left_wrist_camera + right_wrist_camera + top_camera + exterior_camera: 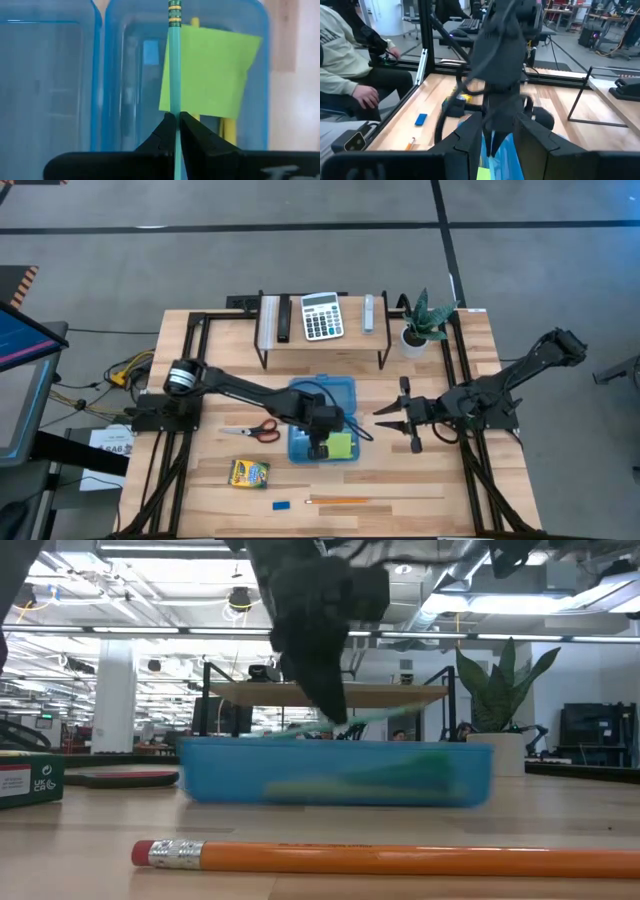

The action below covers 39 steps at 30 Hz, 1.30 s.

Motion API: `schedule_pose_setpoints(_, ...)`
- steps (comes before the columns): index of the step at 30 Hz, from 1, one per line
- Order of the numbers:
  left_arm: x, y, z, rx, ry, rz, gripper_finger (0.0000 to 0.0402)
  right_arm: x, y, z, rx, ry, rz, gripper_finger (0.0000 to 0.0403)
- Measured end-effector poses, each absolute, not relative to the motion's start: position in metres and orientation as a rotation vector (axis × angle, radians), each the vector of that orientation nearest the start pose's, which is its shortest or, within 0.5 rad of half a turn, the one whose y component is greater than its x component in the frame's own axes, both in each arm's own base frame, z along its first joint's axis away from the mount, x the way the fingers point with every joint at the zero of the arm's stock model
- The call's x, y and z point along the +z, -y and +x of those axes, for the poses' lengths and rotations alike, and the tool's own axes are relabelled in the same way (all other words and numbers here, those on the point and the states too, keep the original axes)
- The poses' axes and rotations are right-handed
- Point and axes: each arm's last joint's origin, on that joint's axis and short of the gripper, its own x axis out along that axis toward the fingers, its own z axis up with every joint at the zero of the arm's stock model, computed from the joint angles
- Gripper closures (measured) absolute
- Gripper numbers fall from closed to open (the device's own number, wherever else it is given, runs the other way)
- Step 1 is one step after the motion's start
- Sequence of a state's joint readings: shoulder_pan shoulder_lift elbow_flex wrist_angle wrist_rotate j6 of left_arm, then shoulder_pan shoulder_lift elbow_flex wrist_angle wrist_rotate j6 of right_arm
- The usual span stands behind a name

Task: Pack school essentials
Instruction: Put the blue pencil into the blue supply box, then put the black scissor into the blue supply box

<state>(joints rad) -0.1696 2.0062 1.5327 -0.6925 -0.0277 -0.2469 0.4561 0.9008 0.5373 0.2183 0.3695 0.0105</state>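
Wooden table [430, 480] carries the blue case [322, 420], scissors [254, 431], crayon box [249, 473], eraser [281, 504], pencil [338, 500], potted plant [420, 325].

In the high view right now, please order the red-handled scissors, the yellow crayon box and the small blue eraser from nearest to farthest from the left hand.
Measured from the left hand, over the blue case:
1. Red-handled scissors, just left of the case.
2. Yellow crayon box, further left and nearer the table's front.
3. Small blue eraser, at the front edge.
The crayon box and eraser are nearly equal, so their order is uncertain.

Green sticky notes [207, 72] inside case [60, 75]
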Motion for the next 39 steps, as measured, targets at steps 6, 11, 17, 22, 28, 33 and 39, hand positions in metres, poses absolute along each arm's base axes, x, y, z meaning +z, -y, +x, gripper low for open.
schedule_pose_setpoints(6, 0.185, 0.07, 0.411, 0.007, -1.2, -0.091, 0.0393, 0.265, -0.078, 0.185, 0.081, -0.14, -0.05, 0.0274)
schedule_pose_setpoints(11, 0.189, 0.07, 0.411, 0.012, -1.175, -0.071, 0.0342, 0.265, -0.078, 0.185, 0.079, -0.139, -0.042, 0.0274)
schedule_pose_setpoints(17, 0.193, 0.068, 0.407, 0.038, -1.187, -0.029, 0.0275, 0.264, -0.078, 0.185, 0.079, -0.146, -0.044, 0.0274)
schedule_pose_setpoints(22, 0.223, 0.076, 0.397, 0.072, -1.108, 0.031, 0.0261, 0.262, -0.078, 0.185, 0.078, -0.163, -0.044, 0.0274)
schedule_pose_setpoints(28, 0.252, 0.09, 0.367, 0.035, -0.962, 0.073, 0.0274, 0.261, -0.078, 0.184, 0.079, -0.178, -0.025, 0.0274)
schedule_pose_setpoints(33, 0.252, 0.09, 0.324, 0.034, -0.854, 0.02, 0.0287, 0.259, -0.078, 0.184, 0.077, -0.194, -0.02, 0.0274)
schedule_pose_setpoints(39, 0.231, 0.078, 0.258, 0.115, -0.771, -0.127, 0.0294, 0.259, -0.078, 0.184, 0.076, -0.195, -0.012, 0.0274)
